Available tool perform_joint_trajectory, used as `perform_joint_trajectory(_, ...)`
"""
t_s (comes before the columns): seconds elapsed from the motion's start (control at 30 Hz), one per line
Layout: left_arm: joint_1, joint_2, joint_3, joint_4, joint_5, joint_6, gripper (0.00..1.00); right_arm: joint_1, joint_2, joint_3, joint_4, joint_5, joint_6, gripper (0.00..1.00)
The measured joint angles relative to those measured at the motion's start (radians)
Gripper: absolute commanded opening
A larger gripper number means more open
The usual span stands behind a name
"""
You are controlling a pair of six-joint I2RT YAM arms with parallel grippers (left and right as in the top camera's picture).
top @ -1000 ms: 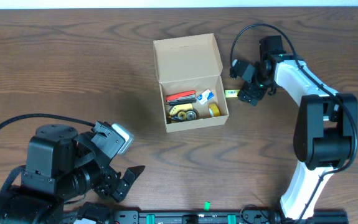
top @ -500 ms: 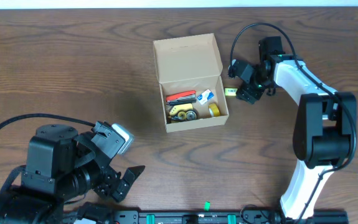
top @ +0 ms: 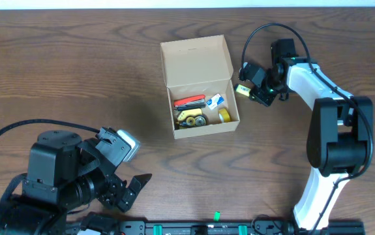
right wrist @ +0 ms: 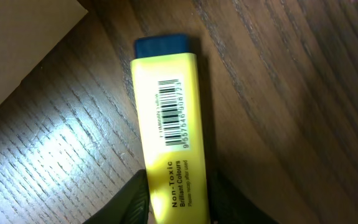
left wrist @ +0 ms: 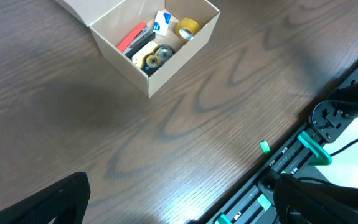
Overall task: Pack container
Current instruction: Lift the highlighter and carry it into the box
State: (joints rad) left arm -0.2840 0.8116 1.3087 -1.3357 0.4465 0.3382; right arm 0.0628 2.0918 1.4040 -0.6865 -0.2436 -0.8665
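Note:
The container (top: 172, 111), a tan cardboard box with its flap lid (top: 195, 60) standing open, sits at the table's centre back. Inside lie a red tool, a yellow tape roll (top: 224, 115), a blue-and-white item and a yellow-black item. Just right of the box, my right gripper (top: 249, 91) is shut on a yellow marker (top: 242, 90) with a blue cap. In the right wrist view the marker (right wrist: 166, 124) runs up from between the fingers (right wrist: 135, 199), and the box wall (right wrist: 17, 37) fills the top left. My left gripper (left wrist: 179, 208) stands open and empty, far from the box (left wrist: 179, 59).
The left arm's bulky black body (top: 63, 176) fills the near left. A black rail with green clips (top: 216, 227) runs along the front edge. The right arm (top: 330, 130) reaches from the near right, with its cable (top: 265, 29) looping behind.
My right gripper's jaws have closed onto the yellow marker, and the marker has shifted a little toward the back of the table. The left arm has not moved.

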Motion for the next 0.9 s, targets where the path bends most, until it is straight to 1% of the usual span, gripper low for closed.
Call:
perform_joint_trajectory(0.07,0.000,0.000,0.000,0.000,0.000,0.000,0.95,0.000,0.000,0.000,0.000,0.000,0.005,0.20)
perform_joint_trajectory(0.2,0.000,0.000,0.000,0.000,0.000,0.000,0.95,0.000,0.000,0.002,0.001,-0.005,0.025,0.01)
perform_joint_trajectory(0.5,0.000,0.000,0.000,0.000,0.000,0.000,0.95,0.000,0.000,0.016,-0.002,0.002,0.165,0.01)
perform_joint_trajectory(0.67,0.000,0.000,0.000,0.000,0.000,0.000,0.95,0.000,-0.003,0.085,-0.021,0.008,0.254,0.01)
perform_joint_trajectory(0.77,0.000,0.000,0.000,0.000,0.000,0.000,0.95,0.002,-0.038,0.128,-0.042,0.010,0.285,0.01)
perform_joint_trajectory(0.87,0.000,0.000,0.000,0.000,0.000,0.000,0.95,0.010,-0.116,0.158,-0.050,0.013,0.301,0.01)
perform_joint_trajectory(0.9,0.000,0.000,0.000,0.000,0.000,0.000,0.95,0.017,-0.173,0.168,-0.050,0.014,0.306,0.01)
